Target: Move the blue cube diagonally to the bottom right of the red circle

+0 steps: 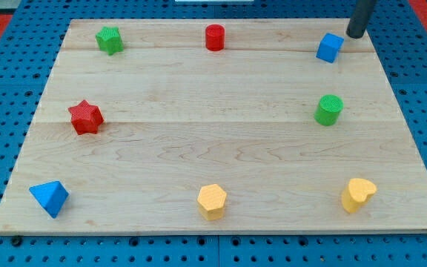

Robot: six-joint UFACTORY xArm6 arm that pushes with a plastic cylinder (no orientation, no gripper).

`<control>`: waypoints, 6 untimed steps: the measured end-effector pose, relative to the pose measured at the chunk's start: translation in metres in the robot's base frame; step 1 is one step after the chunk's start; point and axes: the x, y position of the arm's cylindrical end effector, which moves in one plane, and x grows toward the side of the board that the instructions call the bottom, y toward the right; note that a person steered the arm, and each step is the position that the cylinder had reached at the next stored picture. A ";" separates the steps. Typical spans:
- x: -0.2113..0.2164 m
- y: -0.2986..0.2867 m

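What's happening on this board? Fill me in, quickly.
My rod is working the blue cube, which sits near the view's top right corner of the wooden board. My tip is just to the cube's upper right, close to it; contact cannot be confirmed. The cube is meant to end up diagonally below and right of the red cylinder, which stands at the view's top centre. The cube is level with the cylinder and far to its right, so that move is not yet done.

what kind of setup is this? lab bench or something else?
Likely a robotics lab tabletop. A bare wooden board sits on a blue perforated base, with small coloured test blocks like the blue cube and red cylinder. My tip rests just up-right of the cube.
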 end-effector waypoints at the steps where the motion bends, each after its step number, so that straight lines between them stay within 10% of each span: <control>1: 0.004 -0.002; 6: 0.041 -0.131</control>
